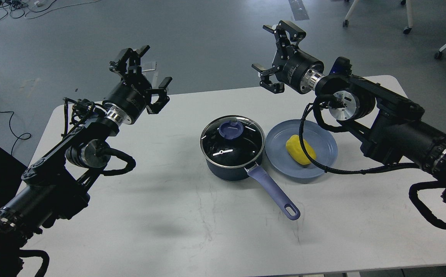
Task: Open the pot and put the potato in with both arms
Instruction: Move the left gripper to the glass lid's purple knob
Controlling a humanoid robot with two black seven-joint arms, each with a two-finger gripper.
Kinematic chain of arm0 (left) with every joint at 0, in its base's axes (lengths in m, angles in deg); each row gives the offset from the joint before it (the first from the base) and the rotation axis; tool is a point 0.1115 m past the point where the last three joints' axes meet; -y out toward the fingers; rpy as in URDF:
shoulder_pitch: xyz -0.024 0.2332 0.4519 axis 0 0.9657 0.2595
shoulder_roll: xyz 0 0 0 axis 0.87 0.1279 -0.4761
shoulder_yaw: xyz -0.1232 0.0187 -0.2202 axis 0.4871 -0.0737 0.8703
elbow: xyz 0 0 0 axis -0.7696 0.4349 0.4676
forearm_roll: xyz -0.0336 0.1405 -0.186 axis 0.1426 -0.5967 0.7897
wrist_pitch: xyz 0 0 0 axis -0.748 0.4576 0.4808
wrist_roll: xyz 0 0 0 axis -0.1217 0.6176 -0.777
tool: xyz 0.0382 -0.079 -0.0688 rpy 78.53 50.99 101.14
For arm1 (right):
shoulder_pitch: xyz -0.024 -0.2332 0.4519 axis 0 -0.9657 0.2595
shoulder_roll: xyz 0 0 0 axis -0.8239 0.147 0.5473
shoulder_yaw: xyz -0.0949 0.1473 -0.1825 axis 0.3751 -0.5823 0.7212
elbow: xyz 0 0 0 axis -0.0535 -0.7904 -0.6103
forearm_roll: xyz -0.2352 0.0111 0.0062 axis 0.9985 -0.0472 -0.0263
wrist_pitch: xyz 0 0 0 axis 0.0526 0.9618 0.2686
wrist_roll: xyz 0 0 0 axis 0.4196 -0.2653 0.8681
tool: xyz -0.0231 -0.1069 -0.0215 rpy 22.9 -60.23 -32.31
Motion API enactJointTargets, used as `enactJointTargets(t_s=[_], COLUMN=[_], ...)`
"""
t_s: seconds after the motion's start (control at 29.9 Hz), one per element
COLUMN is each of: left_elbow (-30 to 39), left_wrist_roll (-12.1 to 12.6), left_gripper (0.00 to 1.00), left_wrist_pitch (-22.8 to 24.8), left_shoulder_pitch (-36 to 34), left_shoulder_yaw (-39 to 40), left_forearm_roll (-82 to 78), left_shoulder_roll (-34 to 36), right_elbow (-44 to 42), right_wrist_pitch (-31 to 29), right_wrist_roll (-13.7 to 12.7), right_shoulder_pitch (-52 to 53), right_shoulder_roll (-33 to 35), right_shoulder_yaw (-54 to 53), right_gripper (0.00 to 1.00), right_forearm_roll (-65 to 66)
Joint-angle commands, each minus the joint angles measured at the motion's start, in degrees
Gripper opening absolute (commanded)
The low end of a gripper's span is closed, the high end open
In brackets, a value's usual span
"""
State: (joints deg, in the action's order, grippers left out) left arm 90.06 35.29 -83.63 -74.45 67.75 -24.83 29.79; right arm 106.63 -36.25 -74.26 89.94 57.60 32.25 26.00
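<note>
A dark blue pot [230,169] with a lavender handle [275,192] stands mid-table, closed by a glass lid [232,141] with a blue knob [230,129]. A yellow potato [300,149] lies on a blue plate [323,138] right of the pot. My left gripper [142,73] is open and empty, raised over the table's far left edge, well left of the pot. My right gripper [275,50] is open and empty, raised beyond the table's far edge, above and behind the plate.
The white table [192,231] has open surface in front of and to the left of the pot. A black cable [311,161] from my right arm hangs over the plate's edge. Chair legs [408,23] stand on the floor at the far right.
</note>
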Motion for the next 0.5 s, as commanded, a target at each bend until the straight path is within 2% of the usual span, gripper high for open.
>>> enactJointTargets(t_s=[0.0,0.07,0.3,0.4,0.47], left_elbow=[3.2,3.8,5.8,5.8,5.5], left_wrist_roll=[-2.0,-2.0,-2.0,-2.0,-2.0], left_gripper=[0.99,0.99,0.99,0.99,0.99], left_wrist_pitch=[-10.5,-13.9,-15.2,-15.8,-17.9], left_shoulder_pitch=[0.1,-0.7,-3.3,-6.1,-8.7], left_shoulder_yaw=[-1.5,-3.3,-5.9,-12.2,-18.4], left_forearm_roll=[-17.1,-28.4,-52.0,-55.3,-58.5], left_shoulder_roll=[0.3,0.6,2.3,1.8,1.6], right_elbow=[-0.3,0.0,0.0,0.0,-0.1], right_wrist_pitch=[0.3,0.3,0.4,0.4,0.5], right_wrist_roll=[-1.1,-1.1,-1.1,-1.1,-1.1], right_shoulder_pitch=[-0.8,-2.1,-2.8,-3.3,-4.1], right_shoulder_roll=[1.6,3.4,9.9,11.4,12.2], right_shoulder_yaw=[-0.9,-2.8,-4.3,-4.5,-4.6], right_gripper=[1.0,1.0,1.0,1.0,1.0], right_forearm_roll=[0.0,0.0,-0.8,-1.0,-1.0])
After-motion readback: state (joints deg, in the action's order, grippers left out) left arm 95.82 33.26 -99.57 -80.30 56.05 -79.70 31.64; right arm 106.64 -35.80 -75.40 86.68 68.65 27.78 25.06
